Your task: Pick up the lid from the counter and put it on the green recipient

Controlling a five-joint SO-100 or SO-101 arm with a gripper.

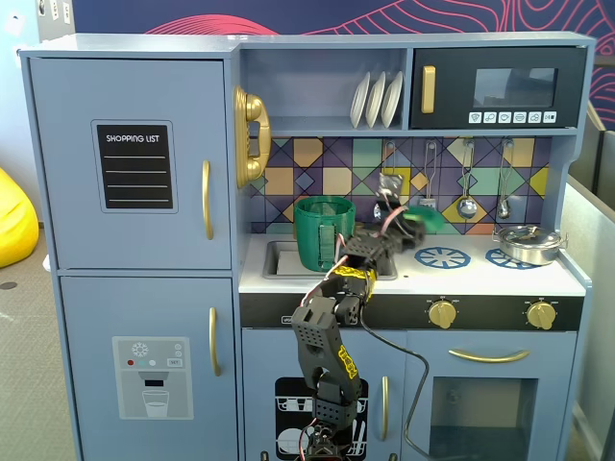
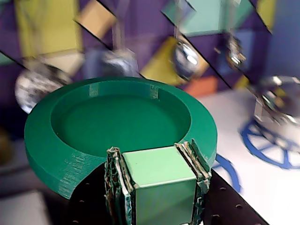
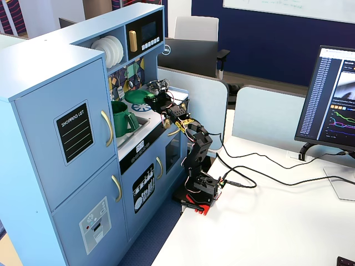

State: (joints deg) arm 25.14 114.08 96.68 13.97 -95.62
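Note:
My gripper (image 2: 157,157) is shut on the light-green tab handle (image 2: 159,176) of the lid (image 2: 93,140), a flat round dark-green disc with a raised rim. In a fixed view the lid (image 1: 424,218) hangs in the air above the counter, near the backsplash. It is to the right of the green recipient (image 1: 324,233), a tall ribbed pot with a strap handle standing in the sink. In another fixed view the lid (image 3: 135,97) is beyond the pot (image 3: 118,117), with the gripper (image 3: 148,98) at its edge. The recipient is out of the wrist view.
A shiny steel pot (image 1: 527,243) sits on the right blue burner ring; the left ring (image 1: 442,256) lies below the lid. Utensils (image 1: 467,182) hang on the backsplash. The sink (image 1: 279,259) holds the green pot. The arm's base (image 3: 198,188) stands on a white desk.

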